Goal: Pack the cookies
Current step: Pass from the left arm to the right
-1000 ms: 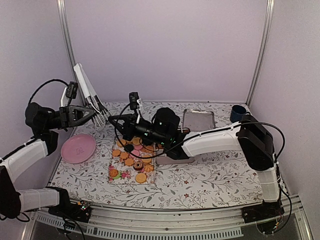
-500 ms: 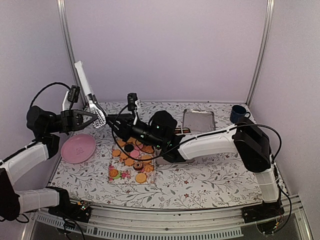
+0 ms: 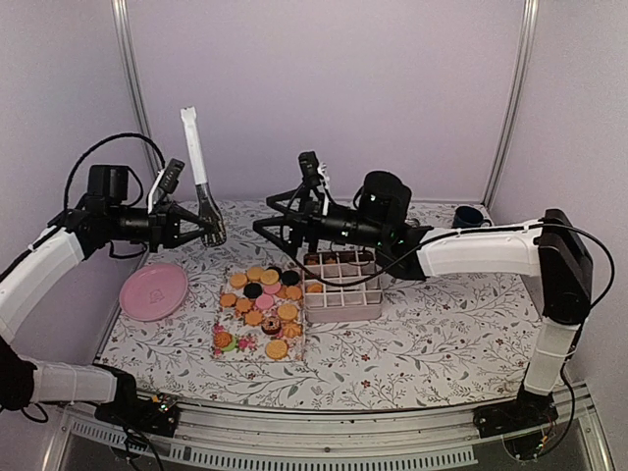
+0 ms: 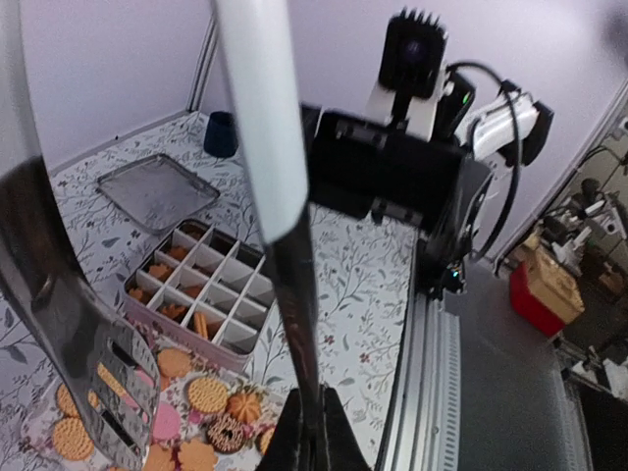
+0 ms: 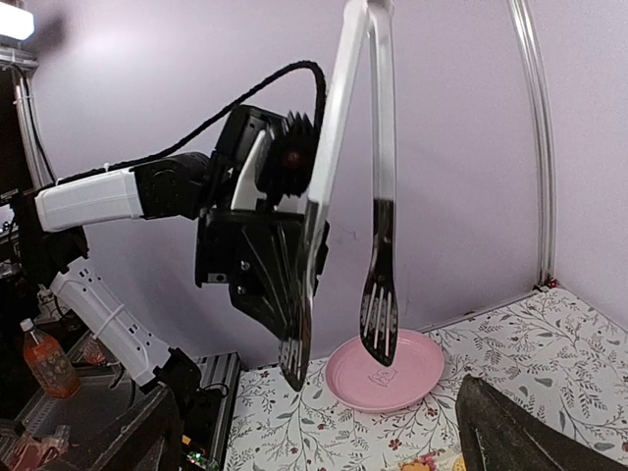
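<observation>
Left claw (image 3: 194, 232) is clenched on the tongs (image 3: 196, 162), lifted over the far-left part of the tabletop (image 3: 422, 343), white handle up, metal blades hanging down. The left wrist view shows the fingertips pinching only one of the tong arms, so I judge the blades can't be squeezed yet and the tool needs a better hold. Right claw (image 3: 273, 228) is released, jaws wide, reaching across from the right and facing the tongs but apart from them. That looks like a two-arm regrip or handover, though that is my read, not a certainty.

The cookies (image 3: 257, 306) lie mostly on a flowery sheet (image 3: 243, 353) left of centre, toward the near edge. It sits just beside the compartment box (image 3: 342, 304), a short carry for the tongs. A few orange ones are already in compartments. The pink plate (image 3: 154, 291) sits bare by the left edge.

What's hard to see: from above the right arm covers the far side of the box. The metal tray (image 4: 157, 191) now shows clearly only in the left wrist view, beyond the box. The right wrist view cuts off the top of the tongs, and its own fingers are only dark corners. How many compartments are filled, I can't tell. The blue cup (image 3: 468, 218) peeks out at the far-right corner.
</observation>
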`<state>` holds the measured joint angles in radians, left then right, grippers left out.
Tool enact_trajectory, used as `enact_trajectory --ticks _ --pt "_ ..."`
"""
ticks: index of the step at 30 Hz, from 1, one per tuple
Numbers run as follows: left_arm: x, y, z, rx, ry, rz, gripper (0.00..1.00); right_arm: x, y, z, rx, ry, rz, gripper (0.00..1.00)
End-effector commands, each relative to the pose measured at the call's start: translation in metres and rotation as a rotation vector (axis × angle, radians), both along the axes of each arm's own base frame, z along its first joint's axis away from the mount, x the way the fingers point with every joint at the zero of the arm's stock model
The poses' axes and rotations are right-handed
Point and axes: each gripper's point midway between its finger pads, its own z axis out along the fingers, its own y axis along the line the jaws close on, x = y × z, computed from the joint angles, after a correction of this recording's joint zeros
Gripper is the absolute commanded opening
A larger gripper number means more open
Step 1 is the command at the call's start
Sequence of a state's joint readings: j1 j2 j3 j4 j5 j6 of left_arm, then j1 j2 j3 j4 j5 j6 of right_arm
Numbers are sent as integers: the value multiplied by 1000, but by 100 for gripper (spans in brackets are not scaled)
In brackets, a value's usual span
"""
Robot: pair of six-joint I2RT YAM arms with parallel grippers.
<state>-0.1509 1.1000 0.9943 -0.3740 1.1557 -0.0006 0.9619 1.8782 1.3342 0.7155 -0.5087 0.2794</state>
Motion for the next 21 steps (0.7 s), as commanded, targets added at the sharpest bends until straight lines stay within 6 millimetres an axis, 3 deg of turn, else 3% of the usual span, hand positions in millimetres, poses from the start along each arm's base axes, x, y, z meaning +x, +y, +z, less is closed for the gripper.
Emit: enact_trajectory --ticks 1,6,16,21 --pt "-35 18 -79 389 -14 -63 0 -38 -10 7 -83 -75 223 99" --pt "-54 16 -91 504 -56 -175 0 -41 -5 11 -98 -88 285 99" --pt "-95 -4 -96 504 -76 -396 0 -31 11 8 -102 -131 284 99" --pt "-103 -9 -102 533 -96 -444 0 -36 19 4 -105 -133 303 99"
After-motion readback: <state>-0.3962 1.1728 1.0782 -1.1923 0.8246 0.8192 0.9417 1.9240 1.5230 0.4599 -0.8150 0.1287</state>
